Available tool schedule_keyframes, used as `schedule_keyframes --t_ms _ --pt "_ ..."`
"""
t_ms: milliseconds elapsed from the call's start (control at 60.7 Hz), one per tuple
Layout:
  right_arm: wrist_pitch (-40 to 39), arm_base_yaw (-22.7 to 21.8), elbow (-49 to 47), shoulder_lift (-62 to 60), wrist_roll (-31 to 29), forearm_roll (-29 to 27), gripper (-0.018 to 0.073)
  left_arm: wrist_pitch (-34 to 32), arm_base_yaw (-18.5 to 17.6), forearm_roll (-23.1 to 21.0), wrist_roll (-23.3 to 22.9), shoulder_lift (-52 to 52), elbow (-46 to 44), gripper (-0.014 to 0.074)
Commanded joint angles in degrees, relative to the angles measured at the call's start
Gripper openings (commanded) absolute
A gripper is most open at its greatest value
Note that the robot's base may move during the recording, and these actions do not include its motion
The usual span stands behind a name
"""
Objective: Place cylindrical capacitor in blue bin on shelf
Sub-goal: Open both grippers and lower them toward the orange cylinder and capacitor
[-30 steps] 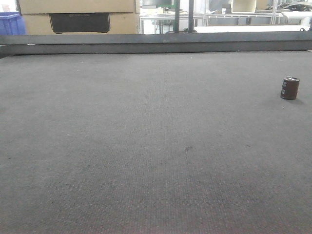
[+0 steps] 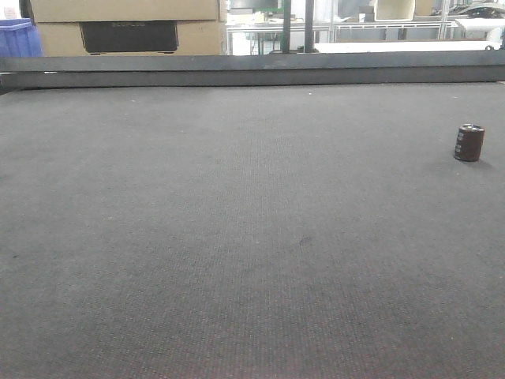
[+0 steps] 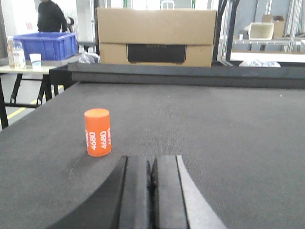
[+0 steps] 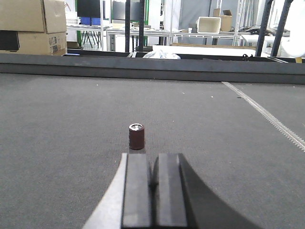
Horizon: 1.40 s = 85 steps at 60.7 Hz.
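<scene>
Right hand (image 4: 153, 166) and left hand (image 3: 151, 168) closed, empty. Capacitor (image 4: 137, 136) upright mid-frame, just above the right tips. Open wide first, then straddle squarely.

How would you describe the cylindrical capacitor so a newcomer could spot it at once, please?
On the broad dark grey tabletop, far right in the front view, stands the cylindrical capacitor, upright. It is stubby, dark brown and silver-topped, unlike the orange cylinder marked 4680.

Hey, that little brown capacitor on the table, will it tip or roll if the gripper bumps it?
The cylindrical capacitor stands upright and looks stubby, so a light bump would probably slide it, not tip it. Knocked over, its round side would likely roll. It looks rigid, probably safe to pinch.
</scene>
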<state>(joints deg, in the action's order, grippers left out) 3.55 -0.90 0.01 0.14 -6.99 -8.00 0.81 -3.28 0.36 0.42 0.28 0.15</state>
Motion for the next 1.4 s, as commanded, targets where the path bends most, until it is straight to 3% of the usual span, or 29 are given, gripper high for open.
schedule_keyframes --t_ms 0,280,412,511,692,808,841,923,1038,1088,1220,1385 --pt "-1.17 0.05 -0.01 -0.14 -0.24 -0.03 -0.0162 -2.31 -0.43 -0.36 0.03 -0.28 -0.15 -0.0111" --pt "-10.1 0.05 -0.01 -0.14 -0.24 -1.32 -0.0162 -11.29 -0.43 -0.36 0.03 -0.28 -0.15 -0.0111" --pt "-11.0 0.05 -0.01 -0.14 -0.24 -2.35 -0.0162 -9.99 -0.43 -0.36 0.03 -0.28 -2.16 -0.0111" --pt "-7.41 0.05 -4.33 -0.14 -0.24 -4.46 -0.0162 -4.6 -0.43 -0.36 0.03 1.27 -8.86 -0.0111" --pt "7.67 0.05 -21.47 1.35 -0.24 -4.46 -0.0162 11.8 -0.43 2.66 0.03 10.04 -26.02 -0.0104" --pt "13.71 0.05 -30.21 8.13 -0.24 -4.46 -0.0148 16.19 -0.43 3.69 0.03 16.19 -33.97 -0.0004" --pt "14.24 0.05 -32.47 10.69 -0.24 -4.46 -0.0108 17.11 -0.43 3.69 0.03 18.14 -36.11 0.005" --pt "14.92 0.05 -37.33 17.1 -0.24 -4.46 0.009 17.73 -1.18 3.81 0.03 21.62 -39.61 0.0217" --pt "14.93 0.05 -41.35 25.92 -0.24 -4.46 0.0491 16.35 -2.31 3.81 0.03 25.11 -41.14 0.0385" --pt "14.69 0.05 -42.02 29.0 -0.24 -4.46 0.058 16.17 -2.92 3.26 0.03 26.04 -41.14 0.0424" --pt "12.1 0.05 -42.29 35.85 -0.24 -4.46 0.0547 16.39 -4.5 -0.9 0.03 28.03 -41.02 0.0511" --pt "8.82 0.05 -41.28 44.54 -0.24 -4.35 0.0547 16.84 -5.45 -4.38 -0.72 28.8 -41.02 0.0538"
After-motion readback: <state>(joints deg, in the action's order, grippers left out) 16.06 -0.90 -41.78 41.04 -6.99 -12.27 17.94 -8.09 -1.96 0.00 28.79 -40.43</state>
